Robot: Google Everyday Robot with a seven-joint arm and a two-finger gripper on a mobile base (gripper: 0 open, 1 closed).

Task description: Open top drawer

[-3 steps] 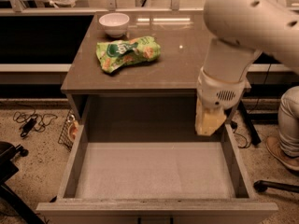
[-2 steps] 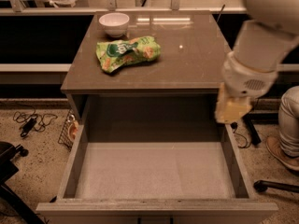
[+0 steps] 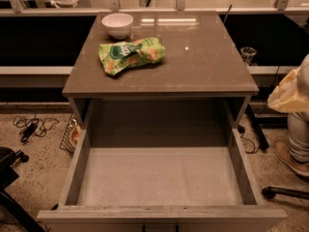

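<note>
The top drawer (image 3: 159,182) stands pulled far out toward me, showing its deep, plain grey, empty interior. Its front panel (image 3: 159,219) runs along the bottom edge of the view, with a bit of the black handle (image 3: 159,227) just showing. My gripper (image 3: 291,93) is at the far right edge, a yellowish tip beside the cabinet's right side, apart from the drawer and holding nothing that I can see. Most of the arm is out of view.
On the cabinet top (image 3: 203,57) lie a green snack bag (image 3: 131,55) and a white bowl (image 3: 118,24). A wire basket (image 3: 71,135) and cables (image 3: 31,125) lie on the floor at left. A chair base (image 3: 285,192) is at right.
The arm and gripper have swung from over the drawer's right rear corner out to the right edge of the view. The drawer has stayed open.
</note>
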